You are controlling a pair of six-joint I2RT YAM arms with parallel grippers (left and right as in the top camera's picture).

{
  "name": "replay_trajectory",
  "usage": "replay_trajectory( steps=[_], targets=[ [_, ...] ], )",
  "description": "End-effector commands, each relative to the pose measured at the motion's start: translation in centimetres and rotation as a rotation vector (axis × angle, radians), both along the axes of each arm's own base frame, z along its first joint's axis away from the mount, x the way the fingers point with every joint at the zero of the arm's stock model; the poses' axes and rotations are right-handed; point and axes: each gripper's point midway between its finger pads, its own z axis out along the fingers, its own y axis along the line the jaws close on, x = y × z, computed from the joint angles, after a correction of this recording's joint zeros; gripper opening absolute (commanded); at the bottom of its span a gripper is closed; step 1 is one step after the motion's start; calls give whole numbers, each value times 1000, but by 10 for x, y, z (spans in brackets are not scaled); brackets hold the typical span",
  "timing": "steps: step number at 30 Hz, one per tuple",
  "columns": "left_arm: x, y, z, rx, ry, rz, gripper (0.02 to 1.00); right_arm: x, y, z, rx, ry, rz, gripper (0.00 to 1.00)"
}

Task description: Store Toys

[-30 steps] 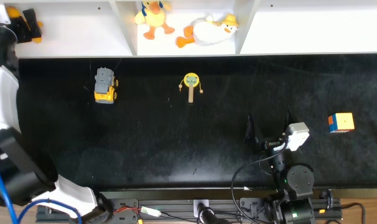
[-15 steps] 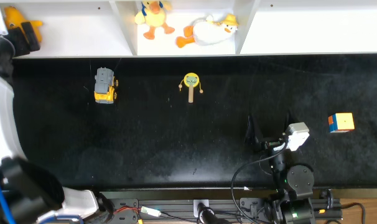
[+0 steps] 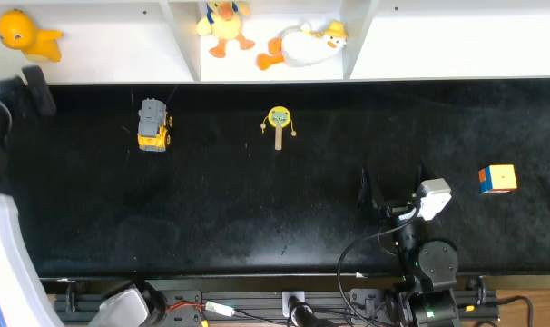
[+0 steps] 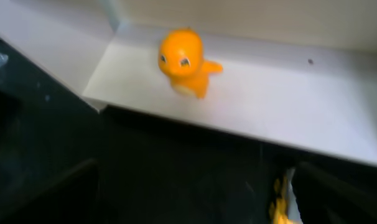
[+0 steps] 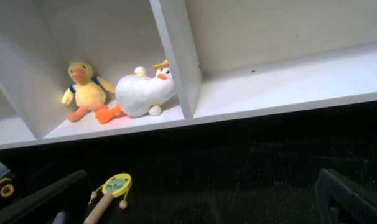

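Note:
An orange dinosaur toy (image 3: 24,33) stands alone in the white shelf's (image 3: 112,54) left compartment, also seen as the orange dinosaur (image 4: 185,61) in the left wrist view. My left gripper (image 4: 195,186) is open and holds nothing, hanging just in front of the shelf edge over the black mat; one of its fingers (image 3: 39,93) shows at the far left. On the mat lie a yellow-and-grey truck (image 3: 152,123), a yellow rattle (image 3: 279,123) and a colour cube (image 3: 497,178). My right gripper (image 3: 391,189) is open low near the front, left of the cube.
A yellow duck plush (image 3: 224,22) and a white goose plush (image 3: 304,44) fill the shelf's middle compartment. The right compartment (image 3: 456,36) holds nothing. Black mat (image 3: 257,209) covers the table; cables run along the front edge.
My left gripper has let go of the orange dinosaur and pulled back out of the left compartment toward the mat. The dinosaur stays on the shelf. The right arm has not moved.

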Motion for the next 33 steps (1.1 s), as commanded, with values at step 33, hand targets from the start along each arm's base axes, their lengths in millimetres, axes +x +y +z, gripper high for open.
replay_trajectory(
  steps=[33],
  targets=[
    [42, -131, -225, -112, 277, -399, 998, 0, 0, -3, -7, -2, -2, 993]
  ],
)
